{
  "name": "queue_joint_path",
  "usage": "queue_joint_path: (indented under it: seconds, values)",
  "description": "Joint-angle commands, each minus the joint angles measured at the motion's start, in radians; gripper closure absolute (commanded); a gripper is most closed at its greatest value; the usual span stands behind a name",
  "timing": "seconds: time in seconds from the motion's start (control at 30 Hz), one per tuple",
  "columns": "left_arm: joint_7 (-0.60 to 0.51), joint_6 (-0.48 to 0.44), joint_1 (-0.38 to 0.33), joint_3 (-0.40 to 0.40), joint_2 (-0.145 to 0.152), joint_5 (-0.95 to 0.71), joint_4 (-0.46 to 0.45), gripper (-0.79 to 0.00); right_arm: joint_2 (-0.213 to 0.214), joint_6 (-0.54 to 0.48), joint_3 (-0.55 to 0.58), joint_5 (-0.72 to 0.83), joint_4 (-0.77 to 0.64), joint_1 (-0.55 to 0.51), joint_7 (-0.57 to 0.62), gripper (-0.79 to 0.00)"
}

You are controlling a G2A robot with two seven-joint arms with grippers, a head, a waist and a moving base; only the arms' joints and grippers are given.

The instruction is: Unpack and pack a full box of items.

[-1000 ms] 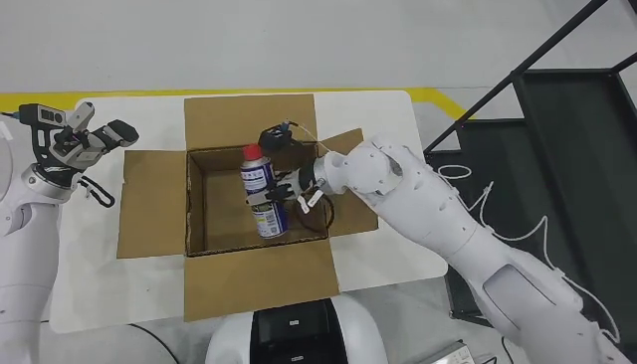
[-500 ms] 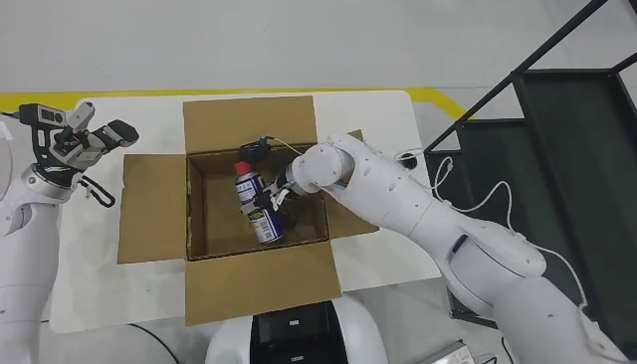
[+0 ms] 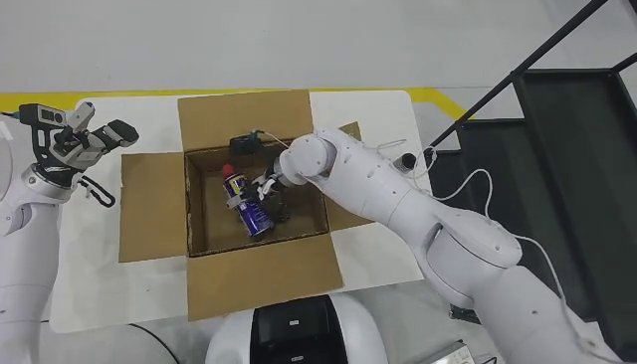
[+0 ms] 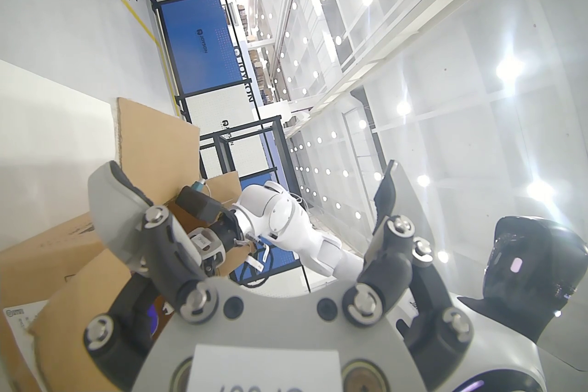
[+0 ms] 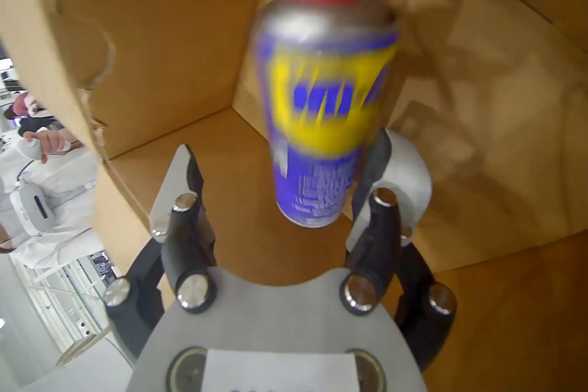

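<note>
1. A white table (image 3: 398,115) carries the scene.
2. An open cardboard box (image 3: 154,205) sits in the middle of the table with all four flaps folded outward.
3. The right gripper (image 3: 267,190) is down inside the box. Its fingers are spread apart and grip nothing. One finger is just beside the can and the other stands apart from it.
4. The left gripper (image 3: 105,125) hangs at the table's left side, well apart from the box. Its fingers are wide apart and empty.
5. A spray can (image 3: 247,208), blue and yellow with a red cap, is inside the box. It is tilted, with its cap toward the far left corner. I cannot tell whether it rests on the box floor.
</note>
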Motion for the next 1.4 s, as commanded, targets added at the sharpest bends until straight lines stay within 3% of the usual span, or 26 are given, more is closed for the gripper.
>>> queue_joint_path:
  seconds: [0.0, 0.13, 0.37, 0.67, 0.9, 1.1, 1.37]
  values:
    - [0.0, 0.0, 0.0, 0.0, 0.0, 0.0, 0.0, -0.785, 0.006, -0.047, 0.022, 0.014, -0.013, -0.004, -0.01, -0.785]
    - [0.0, 0.0, 0.0, 0.0, 0.0, 0.0, 0.0, -0.785, 0.039, -0.12, 0.082, 0.01, -0.108, -0.035, -0.038, -0.785]
    - [0.0, 0.0, 0.0, 0.0, 0.0, 0.0, 0.0, -0.785, 0.154, -0.193, 0.26, -0.079, -0.423, -0.202, -0.04, -0.785]
    - [0.0, 0.0, 0.0, 0.0, 0.0, 0.0, 0.0, -0.785, 0.298, -0.321, 0.661, -0.218, -0.901, -0.562, -0.061, -0.785]
    - [0.0, 0.0, 0.0, 0.0, 0.0, 0.0, 0.0, -0.785, 0.355, -0.414, 1.008, -0.366, -1.122, -0.847, -0.228, -0.785]
    - [0.0, 0.0, 0.0, 0.0, 0.0, 0.0, 0.0, -0.785, 0.371, -0.367, 1.177, -0.529, -1.145, -1.002, -0.359, -0.785]
    - [0.0, 0.0, 0.0, 0.0, 0.0, 0.0, 0.0, -0.785, 0.376, -0.159, 1.276, -0.674, -1.133, -1.109, -0.427, -0.785]
